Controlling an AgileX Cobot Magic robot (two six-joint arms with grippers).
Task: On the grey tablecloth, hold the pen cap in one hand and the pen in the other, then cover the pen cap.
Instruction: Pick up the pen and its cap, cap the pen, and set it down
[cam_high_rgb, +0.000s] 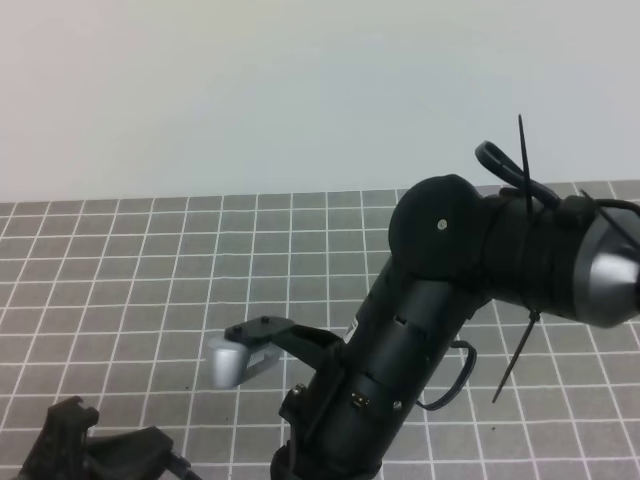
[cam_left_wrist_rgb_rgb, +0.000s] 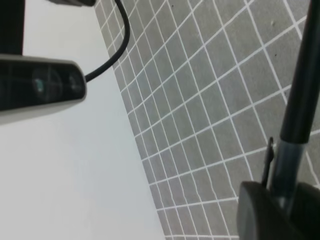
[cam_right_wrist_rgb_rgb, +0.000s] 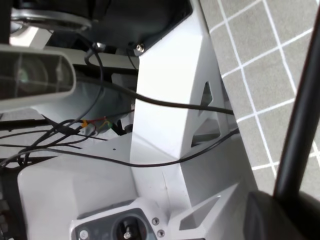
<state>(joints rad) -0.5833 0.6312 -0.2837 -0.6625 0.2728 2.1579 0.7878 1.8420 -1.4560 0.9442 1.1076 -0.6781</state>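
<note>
In the left wrist view my left gripper (cam_left_wrist_rgb_rgb: 280, 202) is shut on the pen cap (cam_left_wrist_rgb_rgb: 285, 160), a short greyish tube with a slim clip on its left side. The pen (cam_left_wrist_rgb_rgb: 305, 75), a long black stick, rises from the cap's upper end toward the top right; the two look joined in line. In the right wrist view my right gripper (cam_right_wrist_rgb_rgb: 287, 212) is shut on the pen (cam_right_wrist_rgb_rgb: 300, 130), which runs up to the right edge. The grey tablecloth (cam_high_rgb: 150, 260) with its white grid lies beneath. Both gripper tips are hidden in the exterior high view.
The right arm (cam_high_rgb: 420, 320) fills the lower middle of the exterior high view, with a silver camera (cam_high_rgb: 228, 362) on it. Part of the left arm (cam_high_rgb: 80, 445) shows at the bottom left. The white robot base (cam_right_wrist_rgb_rgb: 165, 130) with loose cables stands beside the cloth.
</note>
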